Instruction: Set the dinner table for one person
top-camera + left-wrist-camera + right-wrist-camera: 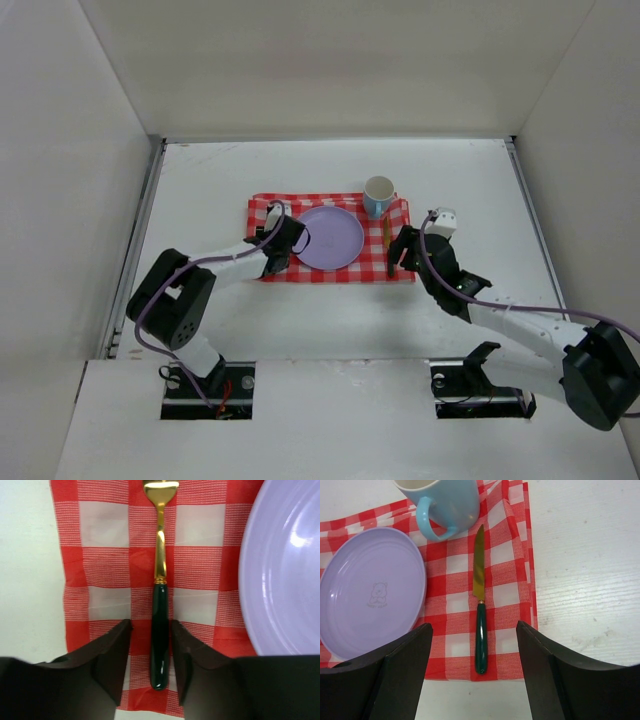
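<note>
The white dinner table carries a red-and-white checkered cloth. On it lie a lilac plate, a light-blue mug and a gold knife with a green handle. In the left wrist view a gold fork with a dark green handle lies flat on the cloth, left of the plate. My left gripper straddles the handle, slightly open, with a thin gap on each side. My right gripper hangs wide open above the knife, holding nothing.
White walls enclose the table on three sides, and grey rails run along its side edges. The mug stands just beyond the knife's tip, next to the plate. Bare tabletop lies to the right of the cloth.
</note>
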Motion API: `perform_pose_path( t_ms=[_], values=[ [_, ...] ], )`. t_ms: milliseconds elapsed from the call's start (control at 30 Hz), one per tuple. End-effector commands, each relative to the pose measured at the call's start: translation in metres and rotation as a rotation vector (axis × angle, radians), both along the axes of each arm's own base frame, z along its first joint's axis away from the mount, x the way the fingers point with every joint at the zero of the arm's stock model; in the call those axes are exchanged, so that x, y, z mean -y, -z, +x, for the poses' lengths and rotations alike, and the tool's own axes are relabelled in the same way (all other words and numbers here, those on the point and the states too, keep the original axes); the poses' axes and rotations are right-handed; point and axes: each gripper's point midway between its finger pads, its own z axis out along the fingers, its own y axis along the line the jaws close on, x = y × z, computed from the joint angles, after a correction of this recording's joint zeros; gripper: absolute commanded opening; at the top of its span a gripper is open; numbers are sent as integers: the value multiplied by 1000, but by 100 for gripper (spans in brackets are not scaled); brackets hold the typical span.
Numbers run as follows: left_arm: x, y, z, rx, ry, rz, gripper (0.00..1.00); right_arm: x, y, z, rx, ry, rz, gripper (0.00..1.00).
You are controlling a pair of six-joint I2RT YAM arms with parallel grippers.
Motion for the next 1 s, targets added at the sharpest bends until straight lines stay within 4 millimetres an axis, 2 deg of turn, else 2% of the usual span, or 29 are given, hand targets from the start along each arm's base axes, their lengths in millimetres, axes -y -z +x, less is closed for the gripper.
perform_pose_path(
  t_ms=[0, 167, 267, 300, 333, 467, 500, 600, 667, 767, 900, 967],
  values=[
    [4, -2, 0, -7, 11, 10, 38, 2, -16, 9, 61, 33, 44, 74],
    [10, -22, -2, 37, 25, -19, 58, 2, -16, 9, 60, 35, 43, 74],
    [17, -51, -3, 107, 30, -71, 76, 7, -18, 9, 71, 52, 43, 74],
    [19, -63, -3, 136, 26, -97, 91, 8, -20, 9, 79, 59, 45, 74],
    [20, -75, -4, 167, 22, -131, 100, 11, -22, 9, 84, 70, 48, 74],
    [21, -118, -9, 290, -6, -256, 100, 27, -31, 7, 123, 127, 73, 73],
    [19, -128, -11, 325, -22, -296, 100, 32, -33, 6, 135, 145, 85, 69],
    [4, -149, -16, 410, -92, -391, 100, 48, -38, 4, 161, 194, 135, 43],
    [-15, -151, -20, 446, -172, -446, 100, 59, -42, 2, 177, 231, 174, 27],
    [-40, -138, -30, 448, -276, -507, 100, 73, -41, 1, 185, 266, 221, 18],
    [-81, -101, -47, 398, -461, -513, 100, 77, -35, 3, 167, 272, 257, 19],
    [-98, -83, -55, 365, -557, -512, 100, 80, -32, 4, 158, 284, 267, 26]
  ],
)
